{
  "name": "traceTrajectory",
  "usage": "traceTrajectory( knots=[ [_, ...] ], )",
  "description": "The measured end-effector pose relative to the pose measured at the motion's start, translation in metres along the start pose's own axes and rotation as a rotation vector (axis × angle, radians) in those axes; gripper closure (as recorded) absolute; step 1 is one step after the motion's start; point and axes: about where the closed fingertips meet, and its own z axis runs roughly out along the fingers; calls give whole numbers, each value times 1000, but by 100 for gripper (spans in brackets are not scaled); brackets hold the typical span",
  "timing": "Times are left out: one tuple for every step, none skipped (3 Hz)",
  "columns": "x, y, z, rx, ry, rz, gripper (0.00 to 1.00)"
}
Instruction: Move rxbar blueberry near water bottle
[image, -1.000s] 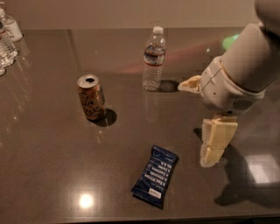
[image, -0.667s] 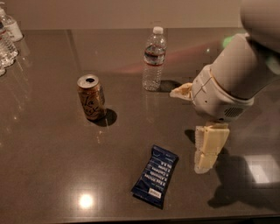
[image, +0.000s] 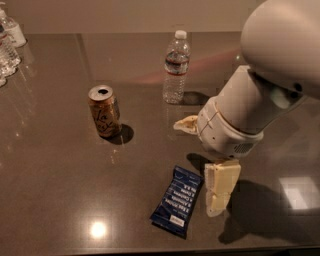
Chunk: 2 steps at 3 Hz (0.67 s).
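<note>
over the table (image: 60, 200), the gripper (image: 196, 167) hangs spread and empty just right of the snack bar (image: 177, 201), apparently on the approach to a grasp. the water bottle (image: 176, 67) stands well apart at the back. the snack bar lies flat near the front edge, long axis front-left to back-right, so the fingers (image: 220, 190) should close across its width.

Bar (image: 177, 201): flat dark-blue wrapper with white text lines and crimped ends. I see it lying face up in the foreground, its long axis tilted from lower left to upper right. Bottle (image: 176, 67): clear, ribbed, white cap, dark label band, standing upright farther back, well apart from the bar. My gripper (image: 195, 169) hangs just right of the bar, fingers spread wide.
</note>
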Motion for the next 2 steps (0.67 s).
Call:
traceTrajectory(
  knots=[
    [-4, 3, 22, -23, -2, -28, 0],
    [-4, 7, 41, -38, 0, -45, 0]
  ],
)
